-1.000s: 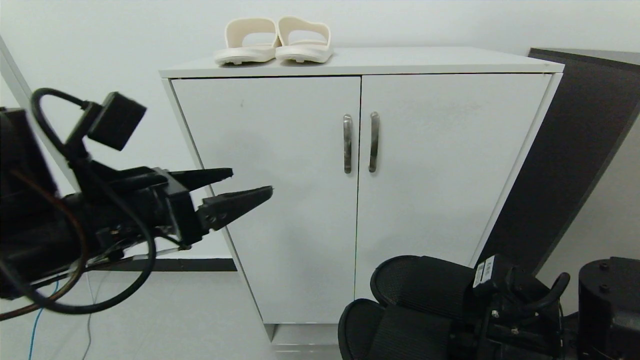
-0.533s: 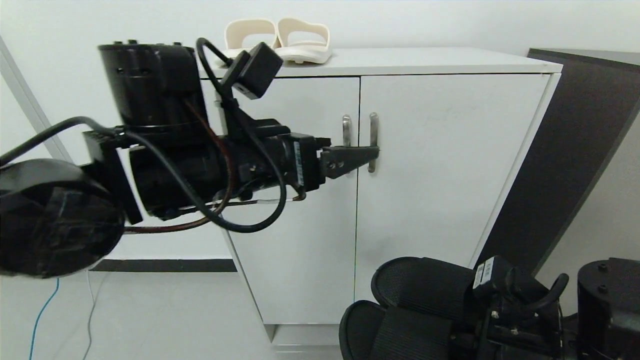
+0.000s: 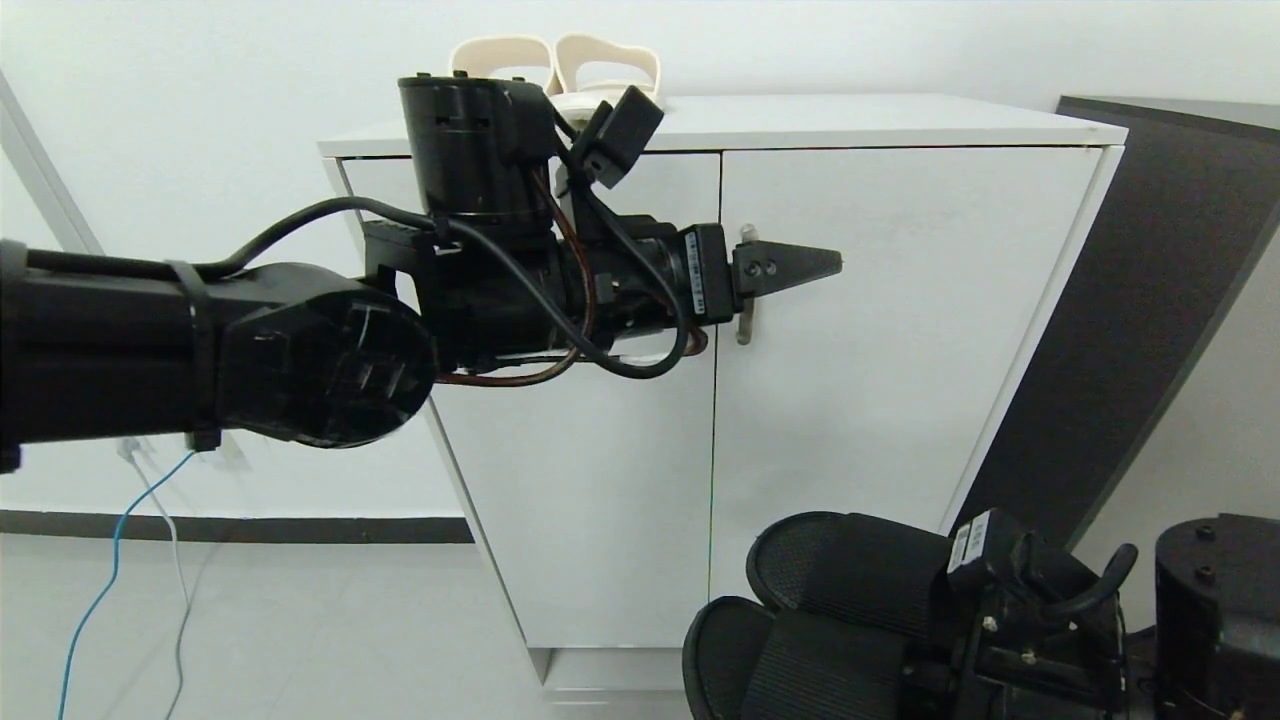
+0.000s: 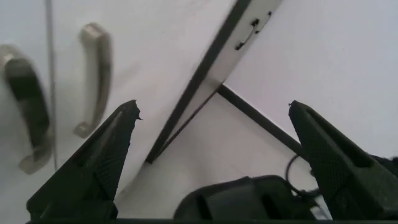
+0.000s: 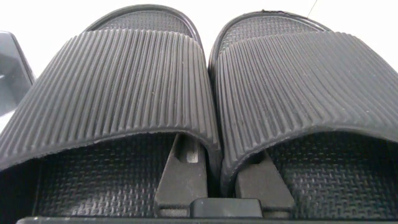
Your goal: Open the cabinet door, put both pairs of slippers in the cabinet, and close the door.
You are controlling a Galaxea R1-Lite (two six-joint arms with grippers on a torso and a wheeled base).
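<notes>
Standing at the opening step, nothing stowed yet. Cabinet (image 3: 900,350): both doors shut, handles (image 4: 94,78) untouched. Left gripper (image 3: 832,264): raised at handle height, just in front of the right door, fingers spread wide, gripping nothing. Right gripper (image 5: 221,180): low near the cabinet's foot, clamped on the black slippers (image 3: 830,600), one finger under each strap. Cream slippers (image 3: 610,62): side by side on the cabinet top. Left to do: door opened, both pairs put inside, door closed
</notes>
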